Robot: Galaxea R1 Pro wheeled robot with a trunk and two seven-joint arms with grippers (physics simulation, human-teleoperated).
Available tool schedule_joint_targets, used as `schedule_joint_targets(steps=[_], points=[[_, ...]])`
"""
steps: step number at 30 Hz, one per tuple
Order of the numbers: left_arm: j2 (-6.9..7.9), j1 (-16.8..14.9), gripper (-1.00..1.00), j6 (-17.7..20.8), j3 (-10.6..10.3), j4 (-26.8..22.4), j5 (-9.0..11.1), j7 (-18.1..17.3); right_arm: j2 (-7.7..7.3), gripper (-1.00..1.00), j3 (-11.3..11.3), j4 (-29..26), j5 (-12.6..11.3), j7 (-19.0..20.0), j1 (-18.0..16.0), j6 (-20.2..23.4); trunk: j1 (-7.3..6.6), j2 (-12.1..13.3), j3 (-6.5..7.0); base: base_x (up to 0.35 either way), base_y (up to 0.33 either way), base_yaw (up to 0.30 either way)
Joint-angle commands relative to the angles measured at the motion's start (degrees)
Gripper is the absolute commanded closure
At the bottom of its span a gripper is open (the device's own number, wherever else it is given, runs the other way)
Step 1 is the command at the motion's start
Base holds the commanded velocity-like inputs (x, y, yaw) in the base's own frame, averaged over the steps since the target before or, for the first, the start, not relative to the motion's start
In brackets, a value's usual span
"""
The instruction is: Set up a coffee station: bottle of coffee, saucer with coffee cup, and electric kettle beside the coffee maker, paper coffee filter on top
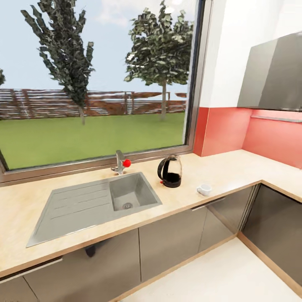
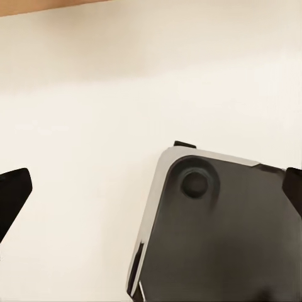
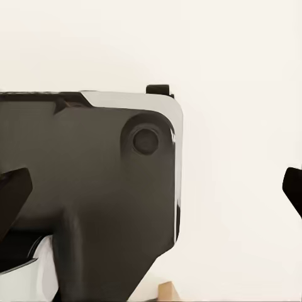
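A long light wood-grain bench (image 1: 218,170) runs under a wide window (image 1: 96,79) that looks out on lawn, two trees and a wooden fence; at its left part a grey sink (image 1: 100,201) with a ribbed draining board is sunk into the top, and a steel tap (image 1: 120,162) with a red knob stands behind the basin; right of the sink the electric kettle (image 1: 170,171), clear glass with a black base and loop handle, stands upright on the bench near the window sill; further right and closer to the front edge the coffee cup (image 1: 204,189) sits white and alone, apart from the kettle; dark grey cabinet fronts (image 1: 172,239) hang below, over a pale floor (image 1: 226,277); at the right the bench turns a corner beneath a glossy red backsplash (image 1: 235,130), with a grey wall cabinet (image 1: 272,75) above it. In the left wrist view the left gripper (image 2: 151,189) shows dark fingertips spread wide apart over pale floor and the robot's dark base (image 2: 220,233), holding nothing; in the right wrist view the right gripper (image 3: 154,192) is likewise spread wide and empty above the same base.
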Motion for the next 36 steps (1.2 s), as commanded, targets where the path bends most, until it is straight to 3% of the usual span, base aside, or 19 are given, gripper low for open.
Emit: schedule_joint_targets(steps=[1, 8, 14, 20, 23, 24, 26, 30, 31, 33, 35, 36], points=[[0.01, 0.1, -1.0, 0.0, 0.0, -0.1, 0.3, -0.2, 0.0, -1.0, -0.5, -0.1, 0.6, 0.2, 0.0, 0.3, -0.01, 0.0, -0.09, -0.322, 0.0, -0.191], [0.02, 0.1, -1.0, 0.0, 0.0, -0.1, 0.3, -0.2, -0.01, -1.0, -0.5, -0.1, 0.6, 0.2, 0.0, 0.3, -0.01, 0.0, -0.62, -0.315, 0.0, -0.19], [0.09, 0.1, -1.0, 0.0, 0.1, -0.2, 0.3, -0.2, -0.01, -1.0, -0.6, -0.1, 0.6, 0.2, 0.0, 0.3, -0.01, 0.0, -1.06, -0.077, 0.0, -0.187], [0.89, -0.1, -1.0, -0.2, 0.2, -0.2, 0.2, -0.3, 0.04, -1.0, -0.4, -0.2, 0.6, 0.2, 0.0, 0.2, -0.01, 0.0, -1.16, -0.007, 0.0, -0.045], [1.88, -0.3, -1.0, -0.6, 0.1, -0.4, -0.2, -0.3, 0.06, -1.0, -0.4, -0.2, 0.7, 0.2, 0.0, -2.2, -0.01, 0.0, -1.17, -0.001, 0.0, -0.005], [3.18, -0.4, -1.0, -0.8, 0.1, -0.5, -2.0, -0.4, 0.07, -1.0, -0.4, -0.2, 0.6, 0.2, 0.0, -4.7, -0.01, 0.0, -1.17, 0.0, 0.0, -0.001], [4.19, -0.5, -1.0, -0.9, 0.2, -1.9, -5.4, -0.5, 0.12, -1.0, -0.4, -0.2, 0.5, 0.2, 0.0, -6.0, -0.01, 0.0, -1.17, 0.0, 0.0, 0.0], [4.39, -0.6, -1.0, -0.8, 0.2, -8.6, -11.9, -0.6, 0.2, -1.0, -0.7, -0.2, 0.3, 0.3, 0.0, -6.8, -0.01, 0.0, -1.17, 0.0, 0.0, 0.0], [4.25, -0.6, -1.0, -0.8, 0.2, -13.3, -15.6, -0.8, 0.23, -1.0, -0.8, -0.2, 0.3, 0.4, 0.0, -6.9, -0.01, 0.0, -1.16, 0.0, 0.0, -0.05], [4.1, -0.7, -1.0, -0.8, 0.2, -16.5, -17.2, -1.0, 0.24, -1.0, -0.9, -0.2, 0.2, 0.5, 0.0, -6.9, -0.01, 0.0, -1.13, 0.0, 0.0, -0.073], [3.39, -0.7, -1.0, -0.8, 0.2, -20.9, -18.3, -1.6, 0.25, -1.0, -1.0, -0.2, 0.2, 0.5, 0.0, -7.0, -0.01, 0.0, -1.1, 0.0, 0.0, -0.077], [-0.32, -6.1, -1.0, -0.2, 0.2, -29.6, -20.2, -7.8, 0.47, -1.0, -0.9, -0.4, 0.3, 0.5, 0.0, -7.0, -0.01, 0.0, -1.1, 0.0, 0.0, -0.006]])
